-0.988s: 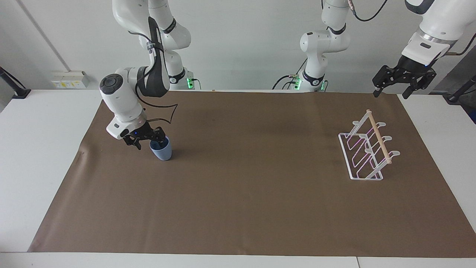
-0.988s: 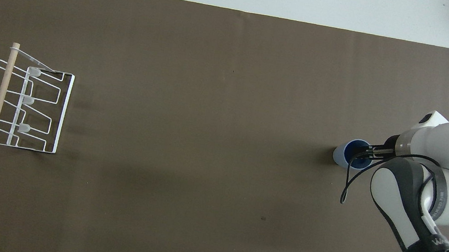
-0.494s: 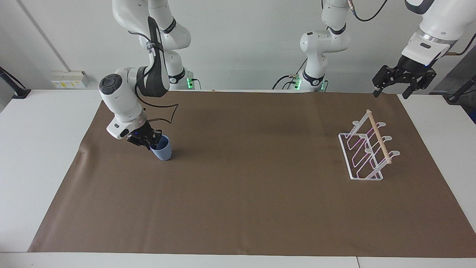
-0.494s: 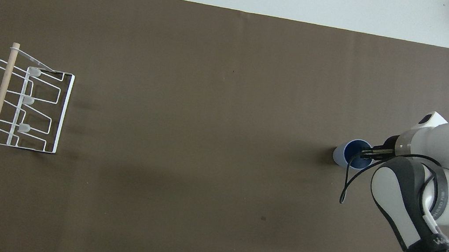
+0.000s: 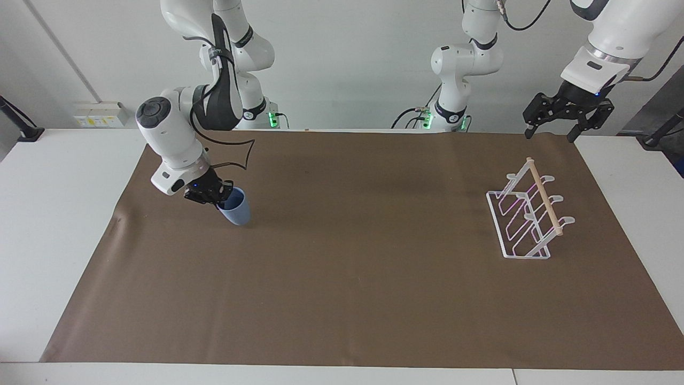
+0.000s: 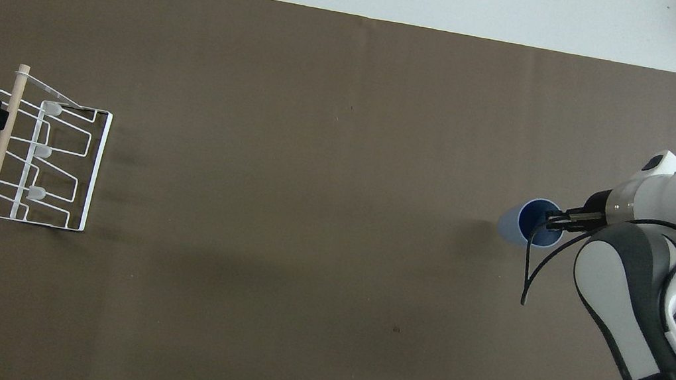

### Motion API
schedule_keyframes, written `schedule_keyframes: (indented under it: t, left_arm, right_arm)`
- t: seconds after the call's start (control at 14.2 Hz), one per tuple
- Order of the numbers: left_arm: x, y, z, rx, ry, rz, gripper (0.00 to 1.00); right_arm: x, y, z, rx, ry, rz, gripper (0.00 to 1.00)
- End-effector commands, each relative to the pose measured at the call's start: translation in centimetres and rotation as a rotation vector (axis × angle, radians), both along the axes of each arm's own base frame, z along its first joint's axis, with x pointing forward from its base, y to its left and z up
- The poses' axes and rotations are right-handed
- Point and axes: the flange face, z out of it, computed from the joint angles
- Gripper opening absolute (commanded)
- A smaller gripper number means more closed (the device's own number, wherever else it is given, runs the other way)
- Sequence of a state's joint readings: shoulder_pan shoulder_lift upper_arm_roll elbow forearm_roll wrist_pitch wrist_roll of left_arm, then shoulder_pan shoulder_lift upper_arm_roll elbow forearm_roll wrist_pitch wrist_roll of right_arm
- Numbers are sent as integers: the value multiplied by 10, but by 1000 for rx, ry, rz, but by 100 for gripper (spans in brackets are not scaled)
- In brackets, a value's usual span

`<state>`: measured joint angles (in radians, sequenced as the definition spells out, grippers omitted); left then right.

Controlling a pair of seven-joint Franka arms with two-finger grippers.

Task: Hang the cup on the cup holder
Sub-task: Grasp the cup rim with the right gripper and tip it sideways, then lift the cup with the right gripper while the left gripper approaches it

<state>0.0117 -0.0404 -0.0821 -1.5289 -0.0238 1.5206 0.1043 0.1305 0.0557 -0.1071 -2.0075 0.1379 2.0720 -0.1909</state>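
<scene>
Pickup step: the right gripper (image 5: 218, 194) has its jaws pinching the cup (image 5: 234, 208) rim, cup tilted. Next, carry it to the cup holder (image 5: 526, 216), well apart, under the left gripper (image 5: 550, 127), whose jaws are spread.

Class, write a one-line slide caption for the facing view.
Right tool shut on the tilted blue cup's rim above the brown mat; left tool open above the cup holder.

Right end effector (image 5: 216, 193), left of the frame, tilted down, fingertips pinched together; left end effector (image 5: 567, 115), upper right, raised, fingers spread.
</scene>
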Motion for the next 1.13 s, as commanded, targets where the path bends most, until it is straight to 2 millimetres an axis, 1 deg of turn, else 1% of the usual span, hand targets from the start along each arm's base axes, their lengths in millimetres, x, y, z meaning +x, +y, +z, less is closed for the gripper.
schedule_keyframes:
  t: [0.0,0.07,0.21,0.28,0.35,0.42,0.49,0.63,0.78,0.85,0.92,1.06]
  left_arm:
    - [-5,-8,6,5,9,21,100]
    - [-4,-9,9,-3,7,66,100]
    - [-5,-12,7,-48,34,105,100]
    - [-6,-14,10,-55,43,136,100]
    - [-4,-19,12,-75,55,209,100]
    - [-3,-30,16,-119,71,292,100]
    - [-3,-38,20,-159,97,394,100]
    - [-5,-63,23,-239,148,553,100]
    - [-9,-90,25,-290,205,694,100]
    - [-11,-101,26,-302,229,775,100]
    - [-14,-115,29,-319,249,850,100]
    - [-12,-139,35,-379,252,974,100]
  right_arm:
    - [12,24,46,85,-20,20,0]
    - [15,28,54,139,-29,4,0]
    - [15,38,59,291,-30,-52,0]
    - [15,44,63,380,-27,-88,0]
    - [14,49,64,427,-19,-102,0]
    - [10,65,63,443,5,-76,0]
    - [6,75,61,466,23,-67,0]
    - [3,87,59,577,50,-101,0]
    - [2,99,61,683,75,-128,0]
    - [1,108,61,723,85,-133,0]
    - [-1,113,59,769,97,-150,0]
    - [-5,137,66,886,118,-169,0]
